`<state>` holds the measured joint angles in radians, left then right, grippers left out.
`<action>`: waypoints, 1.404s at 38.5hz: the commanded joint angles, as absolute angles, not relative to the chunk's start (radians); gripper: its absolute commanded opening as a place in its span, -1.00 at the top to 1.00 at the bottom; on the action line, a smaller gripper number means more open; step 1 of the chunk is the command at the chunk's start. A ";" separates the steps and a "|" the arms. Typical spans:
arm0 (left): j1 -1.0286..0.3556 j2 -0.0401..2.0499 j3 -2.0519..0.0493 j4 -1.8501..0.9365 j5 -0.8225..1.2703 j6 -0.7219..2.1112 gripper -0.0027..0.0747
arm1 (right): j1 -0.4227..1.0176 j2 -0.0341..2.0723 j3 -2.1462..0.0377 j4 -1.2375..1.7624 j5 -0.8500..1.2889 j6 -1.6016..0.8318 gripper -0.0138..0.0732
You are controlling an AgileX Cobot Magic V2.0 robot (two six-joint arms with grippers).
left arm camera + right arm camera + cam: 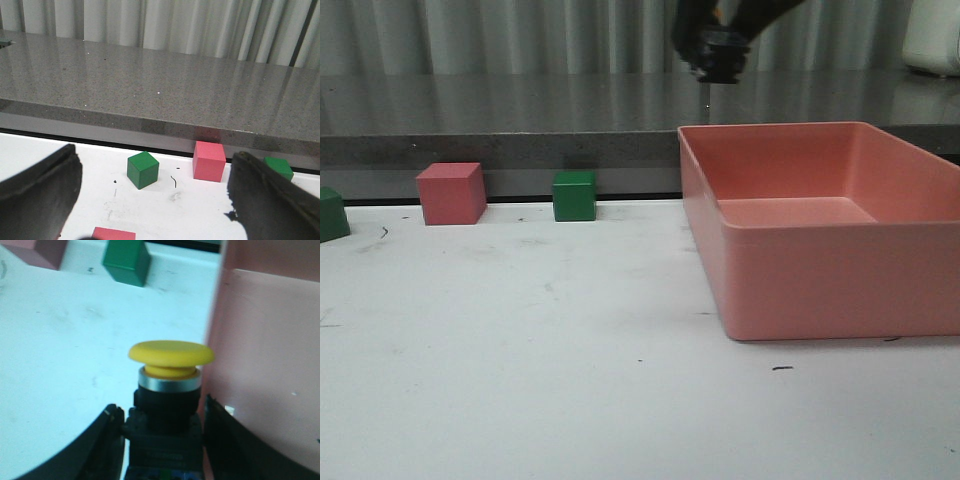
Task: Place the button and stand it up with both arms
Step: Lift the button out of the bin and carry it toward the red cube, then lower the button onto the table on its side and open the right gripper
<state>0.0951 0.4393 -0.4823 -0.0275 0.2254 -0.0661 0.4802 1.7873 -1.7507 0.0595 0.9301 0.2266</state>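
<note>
The button (171, 385), with its yellow mushroom cap pointing back toward the wrist and a black body, sits between the fingers of my right gripper (164, 415), which is shut on its body. It hangs in the air over the white table (75, 350), beside the left wall of the pink box (270, 365). In the front view the right gripper (718, 50) is a dark shape high at the top, above the box's back left corner; the button cannot be made out there. My left gripper (155, 200) is open and empty, high over the table.
The pink box (820, 275) fills the table's right side. A pink cube (451, 193) and a green cube (574, 196) stand at the back edge, and another green cube (332, 214) at far left. A grey counter (520, 110) runs behind.
</note>
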 commanded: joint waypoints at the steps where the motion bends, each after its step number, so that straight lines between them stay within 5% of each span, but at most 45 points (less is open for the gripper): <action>1: 0.096 0.452 -0.519 -0.033 0.146 -0.072 -0.53 | 0.550 1.793 -1.854 0.080 0.917 0.212 0.10; 14: 0.096 0.452 -0.519 -0.033 0.146 -0.072 -0.53 | 0.743 2.080 -2.116 0.116 1.014 0.213 0.10; 49: 0.096 0.452 -0.519 -0.033 0.146 -0.072 -0.53 | 0.722 2.323 -2.182 0.107 1.027 0.367 0.09; 54: 0.096 0.452 -0.519 -0.033 0.146 -0.072 -0.53 | 0.722 2.310 -2.182 0.107 1.025 0.367 -0.11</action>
<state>0.0951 0.4393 -0.4823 -0.0275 0.2254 -0.0661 0.7247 2.4033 -2.1474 0.1045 1.0547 0.3685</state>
